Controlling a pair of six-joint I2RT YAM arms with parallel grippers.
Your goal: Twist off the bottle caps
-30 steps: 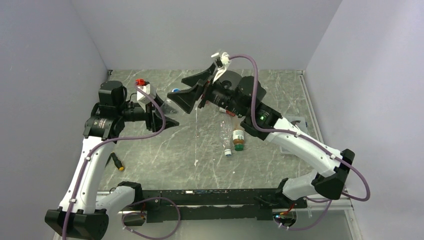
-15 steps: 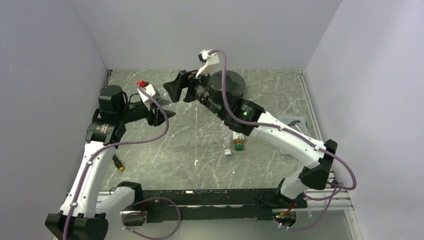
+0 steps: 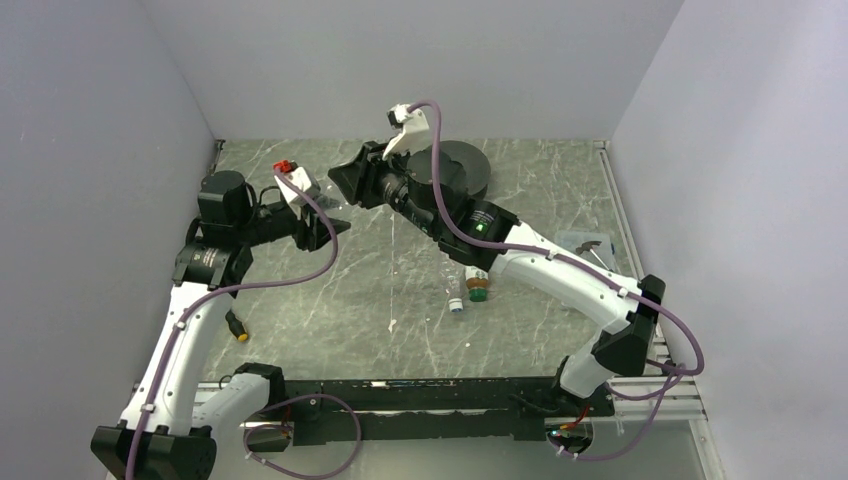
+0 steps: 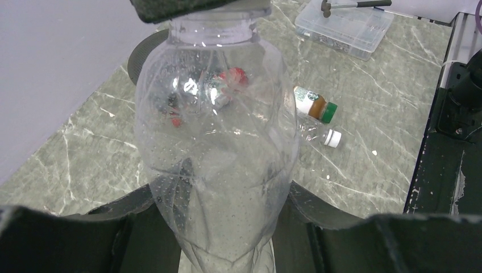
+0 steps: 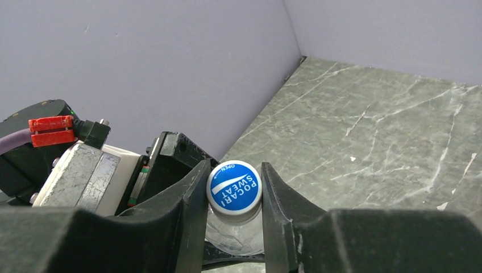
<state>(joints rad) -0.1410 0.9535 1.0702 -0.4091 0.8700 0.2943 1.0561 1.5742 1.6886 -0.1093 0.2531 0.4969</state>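
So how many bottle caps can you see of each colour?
blue cap, on the big clear bottle: 1
green cap, on the brown bottle: 1
white cap, on the small clear bottle: 1
total: 3

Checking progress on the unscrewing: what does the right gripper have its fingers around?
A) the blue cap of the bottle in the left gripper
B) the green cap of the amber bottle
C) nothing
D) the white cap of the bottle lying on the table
A: the right wrist view shows the right gripper with a finger against each side of the blue cap, on the clear bottle that the left gripper clamps.
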